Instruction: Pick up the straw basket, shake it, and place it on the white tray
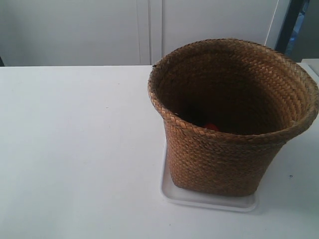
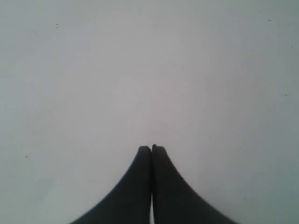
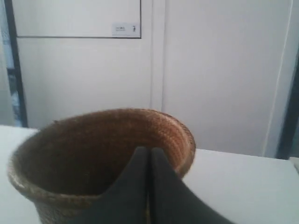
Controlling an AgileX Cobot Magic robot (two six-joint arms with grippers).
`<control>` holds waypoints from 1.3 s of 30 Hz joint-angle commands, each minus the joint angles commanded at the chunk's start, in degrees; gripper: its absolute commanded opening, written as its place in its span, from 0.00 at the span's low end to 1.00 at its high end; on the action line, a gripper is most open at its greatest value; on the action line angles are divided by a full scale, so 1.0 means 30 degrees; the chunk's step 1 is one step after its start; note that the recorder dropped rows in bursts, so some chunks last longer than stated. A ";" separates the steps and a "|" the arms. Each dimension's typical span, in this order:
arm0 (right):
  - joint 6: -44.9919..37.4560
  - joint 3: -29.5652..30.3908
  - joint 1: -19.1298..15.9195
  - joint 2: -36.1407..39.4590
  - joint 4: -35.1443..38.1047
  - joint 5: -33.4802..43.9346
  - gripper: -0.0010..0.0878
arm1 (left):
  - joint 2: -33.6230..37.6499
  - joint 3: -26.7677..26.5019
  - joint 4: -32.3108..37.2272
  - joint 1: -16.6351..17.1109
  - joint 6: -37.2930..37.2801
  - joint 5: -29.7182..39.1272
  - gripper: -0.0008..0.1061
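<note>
The straw basket [image 1: 224,154], brown and woven with a flared braided rim, stands upright on the white tray [image 1: 199,198]; only the tray's near and left rim shows under it. Something small and red [image 1: 212,127] lies deep inside the basket. Neither gripper appears in the exterior view. My right gripper [image 3: 149,149] is shut, its fingers pressed together with nothing visible between them; the basket [image 3: 93,140] fills the lower left of the view just behind them. My left gripper [image 2: 151,147] is shut and empty over bare white table [image 2: 140,70].
The white table [image 1: 75,149] spreads to the left of the basket. A pale wall with panel seams [image 1: 149,30] runs behind the table's far edge. A dark upright frame [image 1: 291,25] stands at the back right.
</note>
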 joint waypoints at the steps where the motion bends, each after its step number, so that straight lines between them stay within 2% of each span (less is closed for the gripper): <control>1: 0.0114 0.0645 0.0000 0.0000 0.0548 -0.0071 0.01 | 0.0000 0.0000 0.0000 0.0000 0.0000 0.0000 0.01; 3: 0.0114 0.1287 0.0000 0.0000 0.0635 -0.0446 0.01 | 0.0000 0.0000 0.0000 0.0000 0.0000 0.0000 0.01; 8: 0.0114 0.3922 0.0000 0.0000 0.0249 -0.7983 0.01 | 0.0000 0.0000 0.0000 0.0000 0.0000 0.0000 0.01; 11: 0.0114 0.5279 0.0000 0.0000 0.0249 -0.9815 0.01 | 0.0000 0.0000 0.0000 0.0000 0.0000 0.0000 0.01; 15: 0.0114 0.6362 0.0000 0.0000 0.0249 -0.9601 0.01 | 0.0000 0.0000 0.0000 0.0000 0.0000 0.0000 0.01; 23: 0.0114 0.6431 0.0000 0.0000 0.0249 -0.8869 0.01 | 0.0000 0.0000 0.0000 0.0000 0.0000 0.0000 0.01; 26: 0.0114 0.6431 0.0000 0.0000 0.0249 -0.7715 0.01 | 0.0000 0.0000 0.0000 0.0000 0.0000 0.0000 0.01; 33: 0.0114 0.6431 0.0000 0.0000 0.0249 -0.2767 0.01 | 0.0000 0.0000 0.0000 0.0000 0.0000 0.0000 0.01; 39: -0.0021 0.6431 0.0000 0.0000 0.0290 -0.2944 0.01 | 0.0000 0.0000 0.0000 0.0000 0.0000 0.0000 0.01</control>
